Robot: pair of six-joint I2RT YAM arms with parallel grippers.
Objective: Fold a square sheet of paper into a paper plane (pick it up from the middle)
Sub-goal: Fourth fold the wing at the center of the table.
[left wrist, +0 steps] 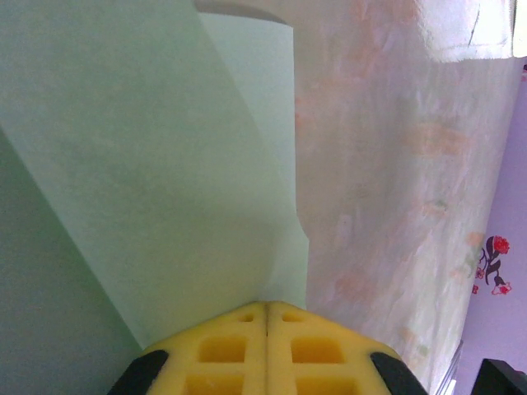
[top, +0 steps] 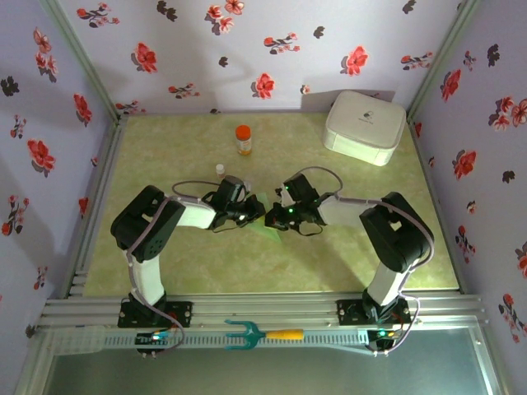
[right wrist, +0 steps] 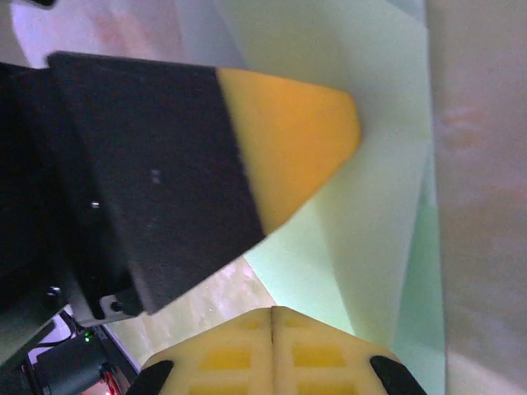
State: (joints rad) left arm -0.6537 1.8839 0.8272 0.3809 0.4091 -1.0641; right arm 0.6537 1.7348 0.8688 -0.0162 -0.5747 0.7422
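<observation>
The square sheet of paper [top: 269, 230] is pale mint green and lies at the table's middle, folded into overlapping creased layers [left wrist: 165, 164]. Both grippers cover most of it from above, so I cannot tell whether it has a paper plane's pointed form. My left gripper [top: 261, 213] comes from the left; its yellow jaws [left wrist: 268, 305] are pressed together with the paper running out from their tips. My right gripper [top: 274, 219] comes from the right, jaws [right wrist: 273, 309] shut at the paper's [right wrist: 370, 214] near edge. In the right wrist view a yellow finger [right wrist: 296, 140] of the left gripper lies across the paper.
An orange-capped bottle [top: 243, 139] and a small white cap [top: 220, 169] stand behind the left gripper. A white rounded box [top: 365, 126] sits at the back right corner. A teal fork-shaped tool with a yellow handle [top: 255, 334] lies on the rail between the arm bases.
</observation>
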